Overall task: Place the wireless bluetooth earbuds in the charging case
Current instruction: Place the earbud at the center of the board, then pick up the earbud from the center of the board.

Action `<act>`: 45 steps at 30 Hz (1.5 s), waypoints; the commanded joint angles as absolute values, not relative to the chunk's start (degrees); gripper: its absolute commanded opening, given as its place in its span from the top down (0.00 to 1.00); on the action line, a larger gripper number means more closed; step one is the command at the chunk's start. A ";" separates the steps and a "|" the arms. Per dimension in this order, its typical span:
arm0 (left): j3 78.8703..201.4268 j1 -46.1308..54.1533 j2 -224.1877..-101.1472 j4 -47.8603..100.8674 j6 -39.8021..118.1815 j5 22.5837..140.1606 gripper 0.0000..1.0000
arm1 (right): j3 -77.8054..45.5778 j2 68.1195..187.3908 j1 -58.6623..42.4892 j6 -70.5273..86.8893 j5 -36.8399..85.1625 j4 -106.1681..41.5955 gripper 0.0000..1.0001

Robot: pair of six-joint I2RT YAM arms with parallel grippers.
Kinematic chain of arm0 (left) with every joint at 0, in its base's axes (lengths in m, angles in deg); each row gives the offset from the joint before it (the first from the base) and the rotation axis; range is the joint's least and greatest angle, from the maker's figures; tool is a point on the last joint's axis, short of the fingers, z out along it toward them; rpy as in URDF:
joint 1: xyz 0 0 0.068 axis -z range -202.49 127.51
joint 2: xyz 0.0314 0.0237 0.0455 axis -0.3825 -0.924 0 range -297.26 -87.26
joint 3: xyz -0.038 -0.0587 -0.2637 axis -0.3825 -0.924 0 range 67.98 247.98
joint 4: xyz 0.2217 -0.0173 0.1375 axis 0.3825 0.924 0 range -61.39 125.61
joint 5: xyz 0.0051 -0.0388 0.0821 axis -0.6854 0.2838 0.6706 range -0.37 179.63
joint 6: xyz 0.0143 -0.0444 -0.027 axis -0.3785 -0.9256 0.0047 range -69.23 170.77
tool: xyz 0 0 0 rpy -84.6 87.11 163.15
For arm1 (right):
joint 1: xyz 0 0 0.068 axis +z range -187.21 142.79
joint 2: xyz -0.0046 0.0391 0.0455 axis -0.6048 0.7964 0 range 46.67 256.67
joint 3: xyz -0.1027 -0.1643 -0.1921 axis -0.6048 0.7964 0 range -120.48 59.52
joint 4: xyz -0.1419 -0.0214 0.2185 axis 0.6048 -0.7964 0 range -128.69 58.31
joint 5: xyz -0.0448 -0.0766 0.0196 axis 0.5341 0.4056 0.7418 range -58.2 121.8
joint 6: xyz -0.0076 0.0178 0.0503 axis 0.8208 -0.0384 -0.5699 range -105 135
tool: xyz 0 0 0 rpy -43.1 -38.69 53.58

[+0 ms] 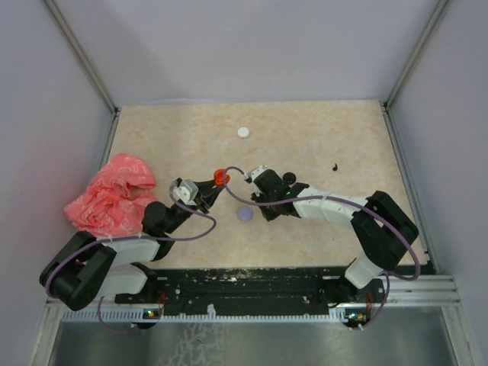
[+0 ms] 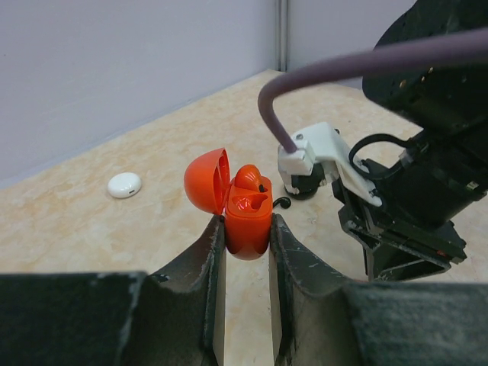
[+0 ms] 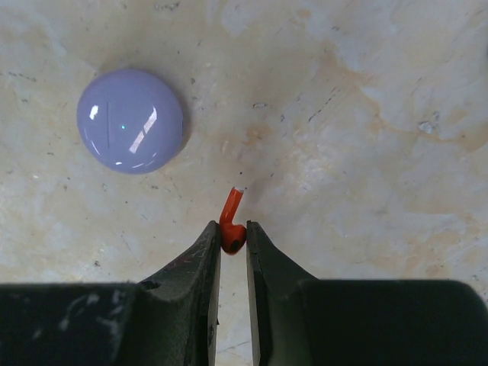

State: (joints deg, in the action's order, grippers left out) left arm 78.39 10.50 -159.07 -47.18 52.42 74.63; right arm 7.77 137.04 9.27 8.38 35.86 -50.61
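On the table (image 1: 320,137), a crumpled pink bag (image 1: 110,197) lies well left of the left claw (image 2: 245,229), which is clamped on the open orange charging case (image 2: 248,217), with the right arm (image 2: 427,191) close to its right. A lilac disc (image 3: 131,120) sits ahead-left of the right claw (image 3: 233,232), and a white disc (image 2: 124,184) farther ahead of the left claw. The right claw is opening around a tiny red earbud (image 3: 232,206), stem forward, while a black earbud (image 1: 334,166) lies well apart to its right.
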 commanded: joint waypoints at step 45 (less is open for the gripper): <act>78.01 10.29 -158.58 -48.04 52.17 74.90 0.99 | 10.52 129.83 -0.06 -7.08 46.32 -47.08 0.65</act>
State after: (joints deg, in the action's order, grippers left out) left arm 78.26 10.50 -159.07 -47.18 52.53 75.31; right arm 8.95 131.73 0.15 -0.86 48.99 -52.44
